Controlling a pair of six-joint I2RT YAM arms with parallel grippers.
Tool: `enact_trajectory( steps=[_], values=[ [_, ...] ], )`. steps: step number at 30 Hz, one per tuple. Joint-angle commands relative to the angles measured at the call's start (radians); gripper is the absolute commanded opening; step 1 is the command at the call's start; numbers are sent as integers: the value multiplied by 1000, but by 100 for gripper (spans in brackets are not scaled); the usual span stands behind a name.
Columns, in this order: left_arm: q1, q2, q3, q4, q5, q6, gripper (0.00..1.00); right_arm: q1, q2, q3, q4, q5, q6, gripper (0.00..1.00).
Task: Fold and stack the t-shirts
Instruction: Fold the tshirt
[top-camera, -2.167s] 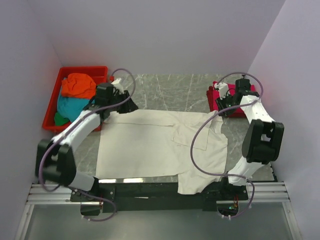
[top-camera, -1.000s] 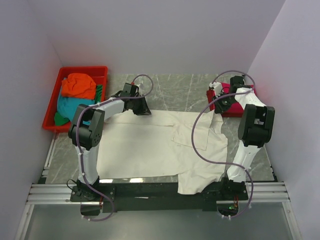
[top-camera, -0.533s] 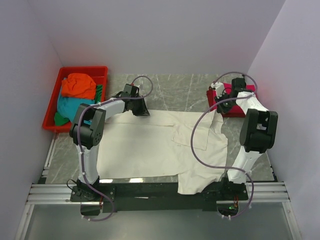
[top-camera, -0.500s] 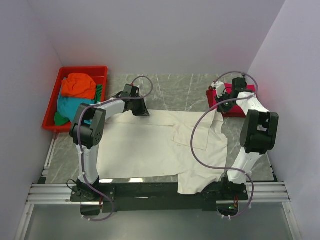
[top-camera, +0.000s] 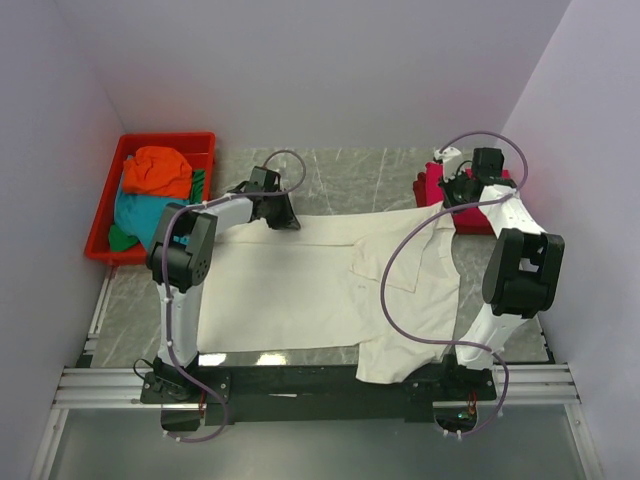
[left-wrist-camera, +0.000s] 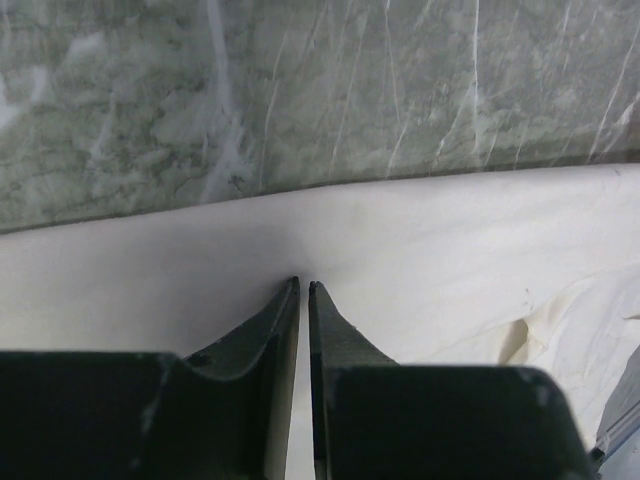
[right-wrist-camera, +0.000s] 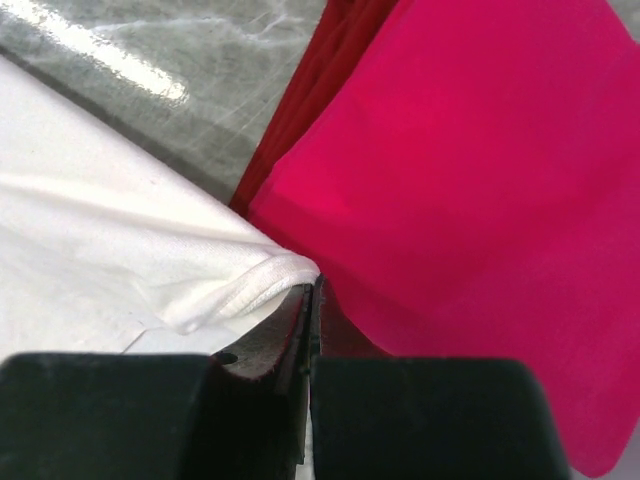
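So the cream-white t-shirt (top-camera: 320, 290) is spread flat across the middle of the marble table (top-camera: 350, 180), with its far edge drawn in a straight line between the two arms.

The left gripper (top-camera: 281, 214) sits at the shirt's far edge, at 11 o'clock. On the left wrist cam its fingers (left-wrist-camera: 285, 315) are nearly together, with just a hairline slit, and the tips are down on the cloth close to its far edge. I can't tell if any fabric is actually pinched in there.

The right gripper (top-camera: 452, 192) is over at 1 o'clock. Its wrist cam shows the jaws squeezed tight on the shirt's ribbed hem, which bunches up right at the tips.

Touching that at 2 o'clock is a folded magenta shirt (right-wrist-camera: 480, 180), lying on top of a red one (right-wrist-camera: 330, 60).

Way over at 10 o'clock, the red tray (top-camera: 165, 138) holds a crumpled orange shirt (top-camera: 157, 170) and a teal one (top-camera: 140, 212) just on its near side.
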Motion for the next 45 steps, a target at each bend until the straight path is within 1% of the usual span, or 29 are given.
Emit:
enact_trajectory(
  steps=[1,8,14,19,22,25,27,28,30,31,32,33,34,35,36,37,39,40,43,44,45],
  values=[
    [7,35,31,16,-43,-21,15,-18,2,59,68,58,24,0],
    [7,62,91,30,-42,-43,16,-27,31,122,69,95,42,0],
    [7,49,110,69,-25,-44,17,-27,55,181,74,113,64,0],
    [7,42,133,81,-2,-37,22,-27,66,208,96,139,84,0],
    [9,15,125,90,-5,-22,27,-27,75,220,105,153,94,0],
    [12,-46,93,119,-23,4,32,-27,86,235,119,175,110,0],
    [13,-120,68,150,-54,28,36,-27,92,247,123,184,127,0],
    [13,-182,39,159,-71,58,39,-25,94,249,144,214,137,0],
    [13,-255,1,188,-117,96,43,-25,95,249,174,254,186,0],
    [13,-345,-54,191,-173,141,49,-24,97,247,215,282,208,0],
    [10,-394,-88,241,-206,164,52,-21,97,240,243,369,261,9],
    [9,-445,-123,253,-232,188,55,-19,98,234,270,409,283,17],
    [9,-541,-178,254,-278,228,61,-15,95,226,316,443,297,26],
    [9,-586,-204,253,-290,247,63,-7,92,200,339,504,320,45],
    [10,-629,-231,250,-290,262,67,-2,86,186,362,533,332,55],
    [12,-702,-272,240,-328,284,74,-1,75,174,396,563,344,63],
    [18,-767,-310,204,-349,279,86,9,61,151,404,606,363,64],
    [27,-819,-349,201,-358,270,99,12,57,143,404,615,371,65],
    [70,-898,-398,92,-266,258,100,12,12,106,390,615,391,65],
    [76,-916,-406,67,-201,264,99,12,-6,73,389,595,389,65],
    [78,-935,-422,43,-165,311,100,12,-50,54,373,534,377,65]
  ],
)
